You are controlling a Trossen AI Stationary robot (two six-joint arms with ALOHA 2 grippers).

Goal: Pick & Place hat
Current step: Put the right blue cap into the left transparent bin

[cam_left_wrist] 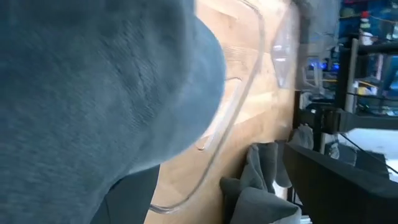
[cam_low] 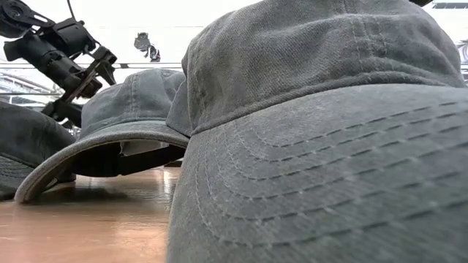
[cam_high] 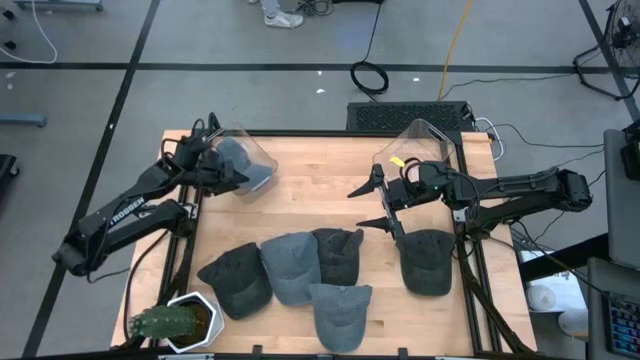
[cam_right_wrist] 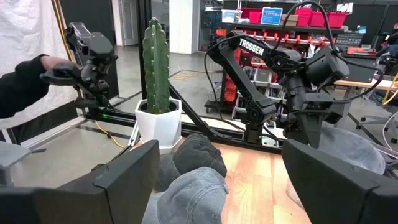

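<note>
Placing looks like the step in hand: the left gripper [cam_high: 222, 168] sits at the mouth of the clear plastic bin [cam_high: 262, 158] at the far left of the wooden surface [cam_high: 310, 200], with a grey-blue cap [cam_high: 240, 160] inside that bin. The left wrist view is filled by that cap's cloth [cam_left_wrist: 93, 93], with the bin's clear rim [cam_left_wrist: 245, 81] just beyond it, and the fingers are parted. A good release would need the cap fully past the rim and resting on the bin's floor, then a straight pull-back so the brim does not drag out.

The right gripper [cam_high: 380, 205] hovers over the middle of the surface, its fingers spread wide and holding nothing, between the second clear bin [cam_high: 425, 140] and a dark cap [cam_high: 428, 262] that lies apart on the right. Four more caps [cam_high: 290, 272] lie bunched at the near side, overlapping one another, near a potted cactus [cam_high: 165, 322] at the left corner. For the next pick, the lone dark cap seems the easier choice; a pinch on the crown or brim edge should lift it clean, whereas the bunched ones may tug a neighbour along.
</note>
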